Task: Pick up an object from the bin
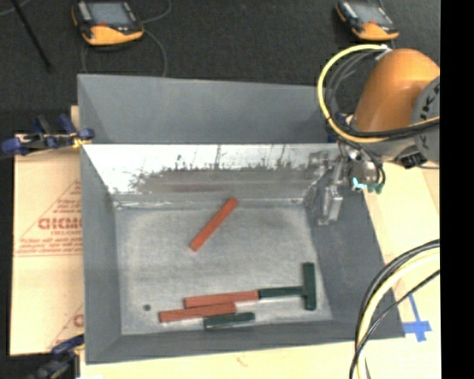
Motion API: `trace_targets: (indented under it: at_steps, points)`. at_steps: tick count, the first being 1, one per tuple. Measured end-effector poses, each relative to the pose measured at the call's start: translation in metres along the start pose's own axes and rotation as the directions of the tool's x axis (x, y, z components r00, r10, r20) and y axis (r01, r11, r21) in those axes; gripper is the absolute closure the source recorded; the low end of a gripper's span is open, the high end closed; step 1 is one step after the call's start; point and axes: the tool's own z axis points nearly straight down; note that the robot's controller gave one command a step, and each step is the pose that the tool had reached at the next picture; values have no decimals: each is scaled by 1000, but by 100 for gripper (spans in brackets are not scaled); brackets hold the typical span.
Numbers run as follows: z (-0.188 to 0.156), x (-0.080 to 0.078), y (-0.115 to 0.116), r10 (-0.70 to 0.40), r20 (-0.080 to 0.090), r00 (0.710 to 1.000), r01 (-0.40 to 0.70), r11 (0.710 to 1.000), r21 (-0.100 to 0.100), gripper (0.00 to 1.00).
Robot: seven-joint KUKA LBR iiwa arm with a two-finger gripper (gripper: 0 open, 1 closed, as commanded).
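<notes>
Lower frame: two red-brown bars (pixel 221 300) and a dark green bar (pixel 229 320), flat, side by side.
Lower right: green T-shaped piece (pixel 308 285), its stem reaching left to the bars.
Centre: lone red-brown bar (pixel 213 224), slanted, apart from the rest.
Upper right: claw (pixel 327 207) over the right side wall of the bin (pixel 100 244), holding nothing visible; open or closed cannot be told.

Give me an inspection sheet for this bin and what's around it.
Surface: grey metal bin, back wall scratched.
Job's things: one red-brown stick diagonal mid-bin; two red-brown sticks, a dark green T-shaped tool and a short dark green stick along the front wall.
Clutter: small dark speck, front left.
Grippers: claw at the back right corner, apart from the sticks.
Cables: yellow and black loops round the orange cover; more cables front right.
Surroundings: two orange-and-black handheld devices beyond the bin.
</notes>
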Motion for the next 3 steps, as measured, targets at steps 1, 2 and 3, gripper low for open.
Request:
trace_targets:
  at_steps: [1,2,3]
  points:
    - [109,54,92,-168,2,986,168,986,-2,0]
    - [74,11,210,-374,13,927,374,927,0,0]
    - [75,0,228,-543,10,840,543,840,3,0]
